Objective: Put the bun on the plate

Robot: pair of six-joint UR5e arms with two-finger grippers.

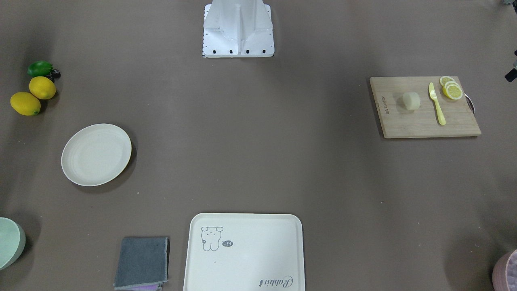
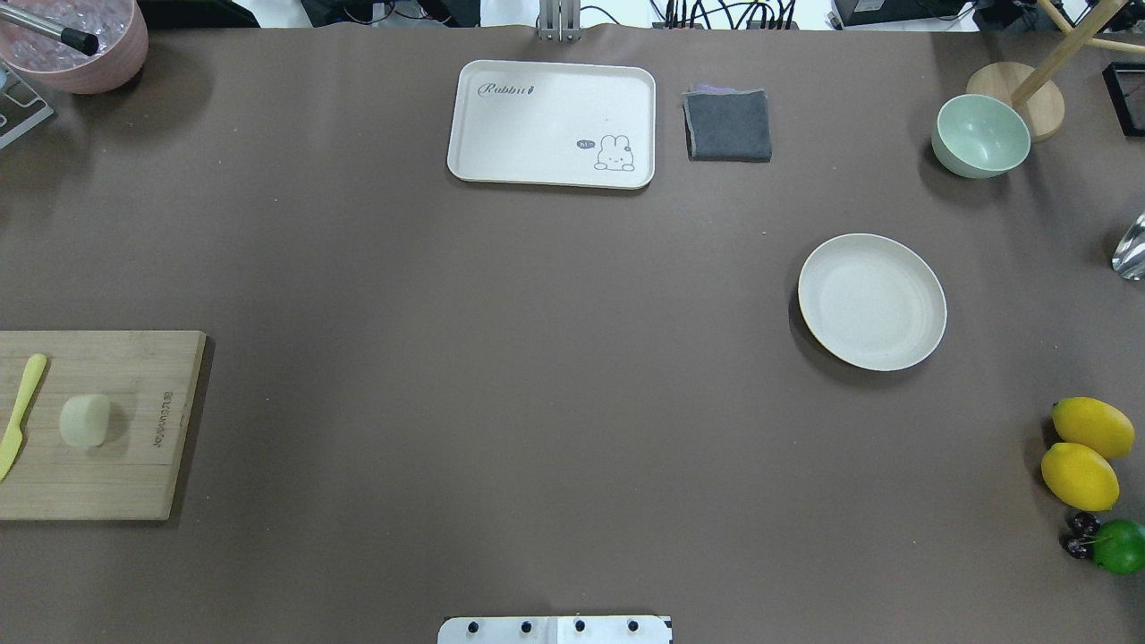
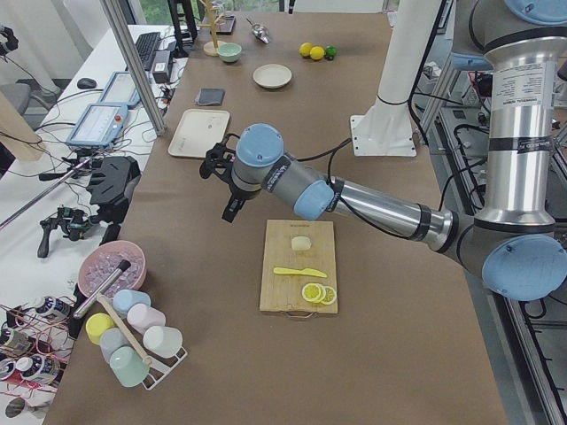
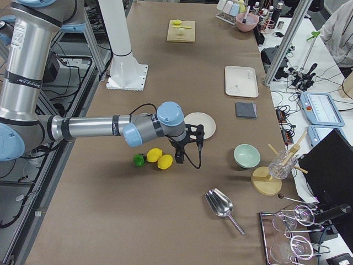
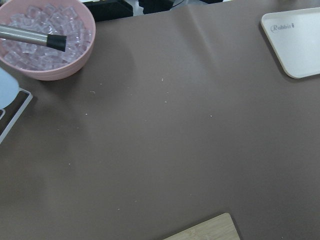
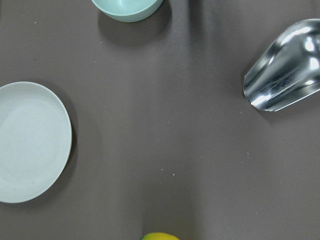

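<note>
Right now the bun point(image 1: 411, 100) lies on the wooden cutting board point(image 1: 424, 125), near the board's middle, between its engraved edge and the pale yellow knife point(image 1: 437, 104) that lies flat just beside it. A few lemon slices point(image 1: 452, 89) overlap at the corner of the board past the knife's tip. Nothing touches the bun. The left gripper point(image 3: 218, 177) hangs in the air off the board's edge, on the side away from the robot's base, above bare table and apart from the bun; only the side view shows it, and its jaws stand wide open. The plate point(image 1: 96, 154) sits well apart from the board, across the table toward its other end, with nothing on it. The right gripper point(image 4: 194, 138) hovers far from the board, at the plate's rim and above two whole lemons point(image 1: 42, 87); it too is seen only from the side, and its jaws are wide open. A cream tray point(image 1: 258, 250) lies between board and plate, at the table's operator edge.
</note>
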